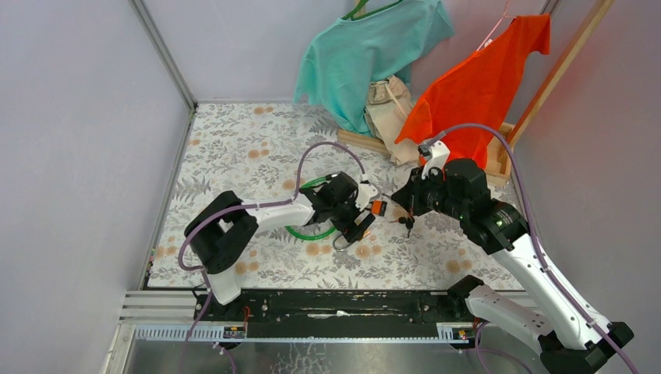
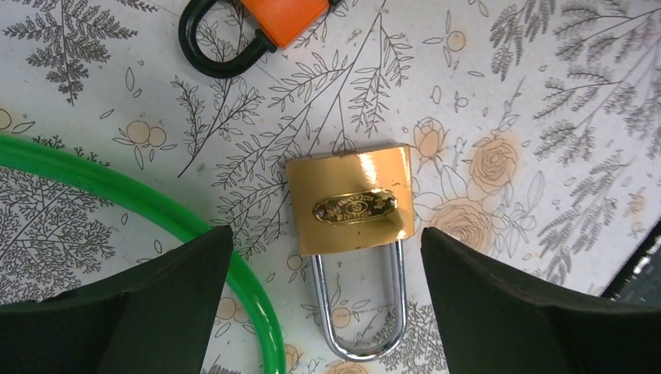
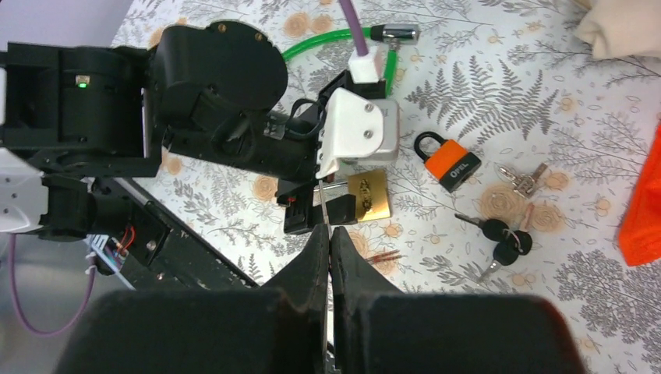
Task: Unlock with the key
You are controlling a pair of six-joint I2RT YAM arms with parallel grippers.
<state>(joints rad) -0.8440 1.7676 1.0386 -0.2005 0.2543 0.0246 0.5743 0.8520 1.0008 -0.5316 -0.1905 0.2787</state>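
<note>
Table cover: white floral-print cloth, leaf and orange-blossom pattern, lying flat. Green cable lies curved on the cloth; one end has a metal tip. Far right corner: teal shirt and orange shirt hang on hangers from a wooden frame. Beige cloth sits bunched between them. Grey walls enclose three sides.
</note>
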